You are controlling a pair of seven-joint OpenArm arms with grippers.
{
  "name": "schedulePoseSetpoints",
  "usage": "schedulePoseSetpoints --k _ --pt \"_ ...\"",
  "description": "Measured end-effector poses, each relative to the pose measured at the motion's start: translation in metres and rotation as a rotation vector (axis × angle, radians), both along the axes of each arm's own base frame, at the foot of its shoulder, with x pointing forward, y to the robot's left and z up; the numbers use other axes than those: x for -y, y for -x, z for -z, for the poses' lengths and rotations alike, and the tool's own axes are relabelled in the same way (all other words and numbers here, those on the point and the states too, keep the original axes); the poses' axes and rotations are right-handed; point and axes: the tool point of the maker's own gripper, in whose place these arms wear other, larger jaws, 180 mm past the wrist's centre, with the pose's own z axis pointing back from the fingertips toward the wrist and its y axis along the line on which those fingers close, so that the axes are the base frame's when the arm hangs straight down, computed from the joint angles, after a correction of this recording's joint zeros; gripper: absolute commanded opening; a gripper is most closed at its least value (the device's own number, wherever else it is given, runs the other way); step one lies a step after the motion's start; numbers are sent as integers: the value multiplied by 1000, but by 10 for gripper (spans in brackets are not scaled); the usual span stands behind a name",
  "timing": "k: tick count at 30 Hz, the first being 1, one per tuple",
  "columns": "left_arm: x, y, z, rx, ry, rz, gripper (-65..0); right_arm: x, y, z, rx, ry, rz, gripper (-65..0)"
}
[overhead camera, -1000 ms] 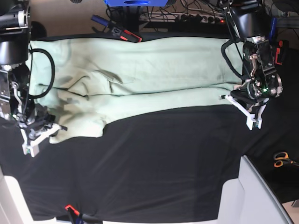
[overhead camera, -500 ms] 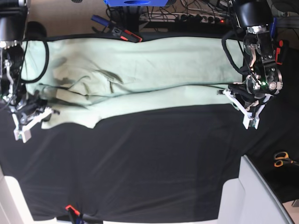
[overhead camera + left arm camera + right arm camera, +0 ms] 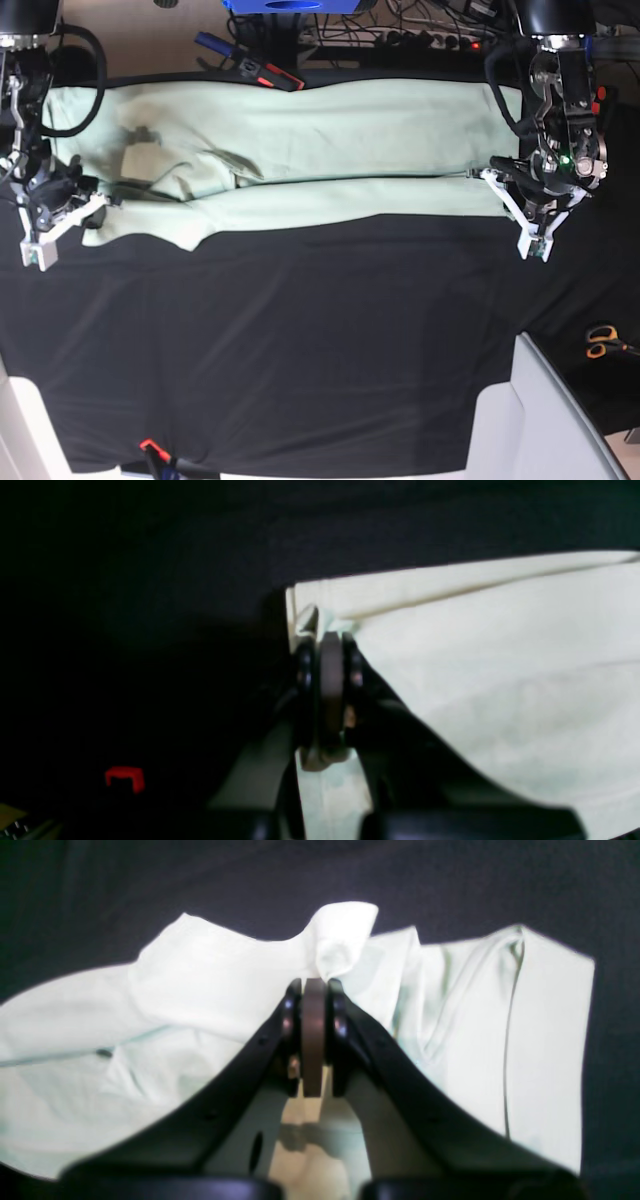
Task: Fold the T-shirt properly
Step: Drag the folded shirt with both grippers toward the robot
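You have the T-shirt (image 3: 300, 150) stretched sideways across the far half of the black table cloth (image 3: 330, 340), its near edge doubled over into a long band. Your left gripper (image 3: 325, 645) is clamped tight on a pinch of fabric at the shirt's corner, and your right gripper (image 3: 314, 985) is likewise closed on a bunched fold at the rumpled opposite end. Orange-handled scissors (image 3: 603, 342) lie off the cloth's edge, well apart from the shirt.
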Motion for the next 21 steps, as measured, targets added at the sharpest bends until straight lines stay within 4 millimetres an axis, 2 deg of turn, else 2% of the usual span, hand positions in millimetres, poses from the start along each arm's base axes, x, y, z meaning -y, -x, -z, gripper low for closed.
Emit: schedulePoseSetpoints --k 5,10,13,16,21 --pt "1 12 7 -27 3 1 -650 1 20 9 -42 7 0 -650" --pt "-8 18 7 -42 -22 9 -650 -5 20 -8 4 21 -26 -650" --pt "-11 20 7 -49 -30 19 -650 -8 28 -10 4 22 -35 -650" --pt "-10 31 12 -91 -38 101 -650 -9 40 -5 -22 21 -37 -650" --pt "-14 34 10 -101 -54 142 -650 -18 54 3 -51 -7 -27 -650"
